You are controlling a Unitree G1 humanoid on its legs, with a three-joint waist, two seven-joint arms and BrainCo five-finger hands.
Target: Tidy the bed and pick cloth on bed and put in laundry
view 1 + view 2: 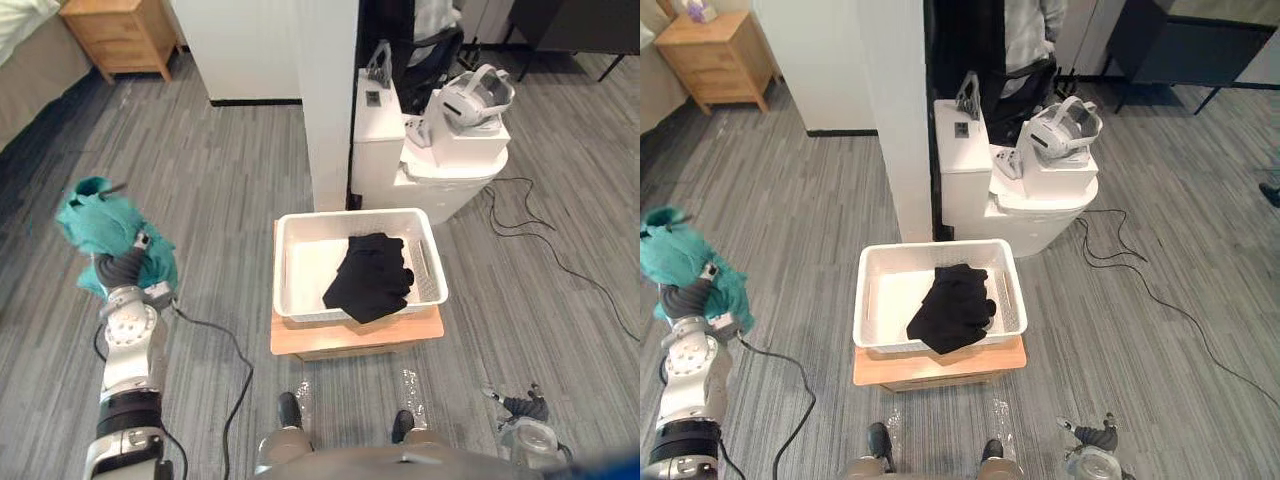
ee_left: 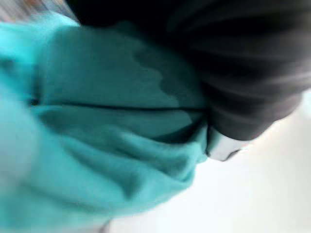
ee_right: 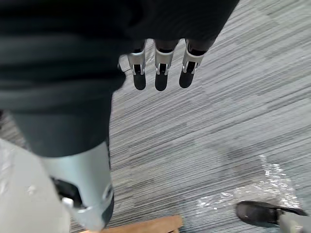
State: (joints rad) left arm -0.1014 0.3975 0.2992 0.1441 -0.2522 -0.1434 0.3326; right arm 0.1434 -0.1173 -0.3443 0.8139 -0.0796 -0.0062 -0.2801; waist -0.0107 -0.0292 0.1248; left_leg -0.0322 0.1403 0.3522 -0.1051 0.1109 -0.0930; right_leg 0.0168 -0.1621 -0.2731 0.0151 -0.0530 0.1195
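The left hand [image 1: 128, 258] sits at the middle left of the frame, raised above the grey floor [image 1: 220, 180]. A teal cloth [image 1: 98, 222] is bunched over and around it. In the left wrist view the cloth [image 2: 107, 126] presses right against the hand's dark cover [image 2: 243, 63], so I cannot tell whether the hand is clenched on it. The cloth is clear of the floor and well apart from the basket, which is off to its right.

The right hand [image 1: 522, 406] is at the lower right corner. In its own wrist view the fingers [image 3: 161, 77] hang straight and relaxed over the floor, grasping nothing.

At the centre of the frame is a white laundry basket [image 1: 292, 228] with slotted walls. A black garment [image 1: 372, 275] lies crumpled in its middle. The basket rests on a low wooden stand [image 1: 300, 342].

Just behind the basket rises a white pillar [image 1: 328, 100]. To the pillar's right is a white cabinet [image 1: 378, 140] with a white headset [image 1: 472, 98] on top. A small dark label [image 1: 372, 98] on the cabinet is too small to read.

A wooden nightstand [image 1: 120, 35] stands at the upper left. The edge of the bed [image 1: 25, 55] is in the upper left corner.
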